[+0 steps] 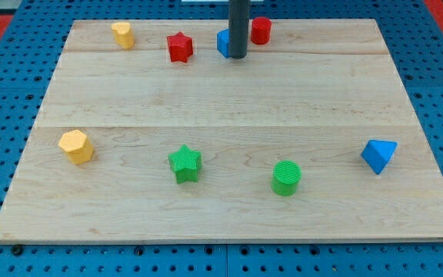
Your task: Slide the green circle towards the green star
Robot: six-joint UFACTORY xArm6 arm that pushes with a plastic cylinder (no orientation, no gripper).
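The green circle [287, 178] sits on the wooden board [229, 100] at the lower right of centre. The green star [184, 163] lies to its left, lower centre, with a wide gap between them. My tip [238, 56] is at the view's top, far above both green blocks. It stands right against a blue block [223, 43], partly hiding it.
A red star [180, 47] and a red cylinder [261, 30] flank the rod at the top. A yellow block [123, 35] is at the top left, a yellow hexagon [76, 146] at the left, a blue triangle [378, 155] at the right.
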